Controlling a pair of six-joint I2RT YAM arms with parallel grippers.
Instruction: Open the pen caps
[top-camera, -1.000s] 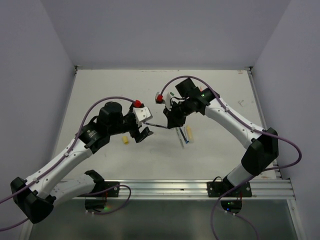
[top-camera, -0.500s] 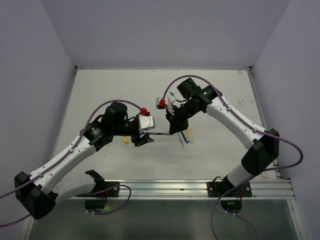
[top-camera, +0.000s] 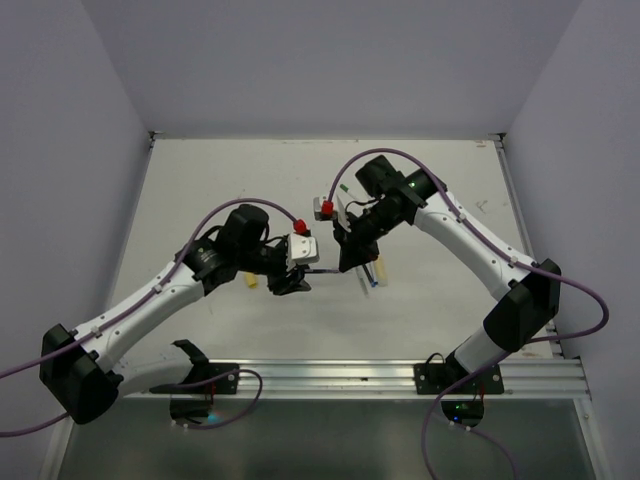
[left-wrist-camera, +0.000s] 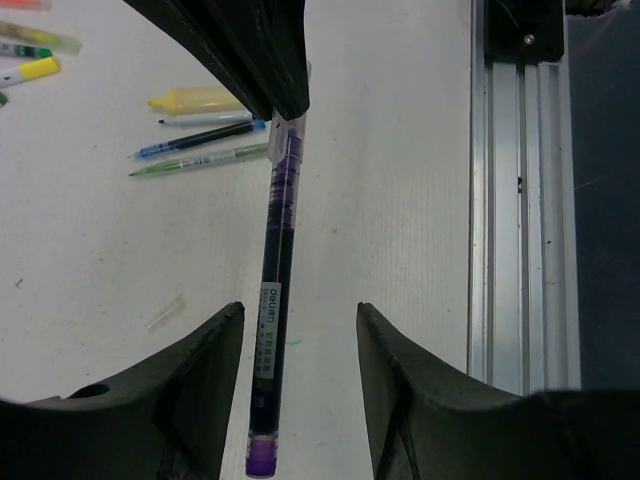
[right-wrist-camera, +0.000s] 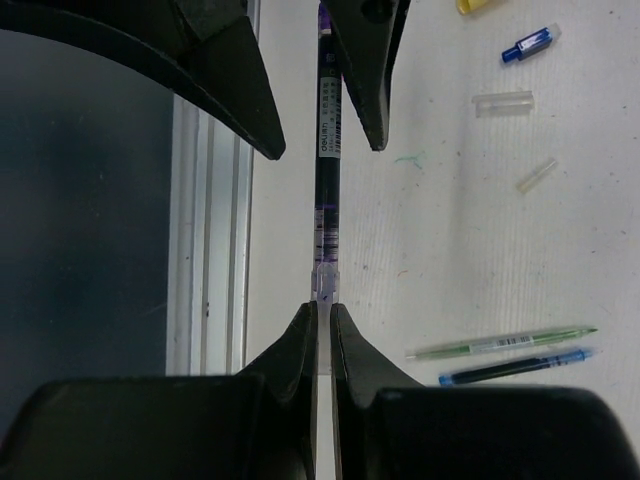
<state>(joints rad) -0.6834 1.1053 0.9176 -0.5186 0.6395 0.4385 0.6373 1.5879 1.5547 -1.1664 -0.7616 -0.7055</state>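
L hand (left-wrist-camera: 300, 318) had moved in and half narrowed. Its fingers (left-wrist-camera: 200, 380) flanked purple pen (left-wrist-camera: 277, 250) at tail, gaps both sides, no grip yet. R hand (right-wrist-camera: 323, 312) was clamped on cap end (left-wrist-camera: 287, 142), pen held off bench (left-wrist-camera: 400, 200). Cap pull judged imminent.

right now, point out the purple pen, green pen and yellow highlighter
purple pen (left-wrist-camera: 277, 270): left wrist view, mid barrel
green pen (right-wrist-camera: 500, 343): right wrist view, mid barrel
yellow highlighter (left-wrist-camera: 195, 100): left wrist view, body
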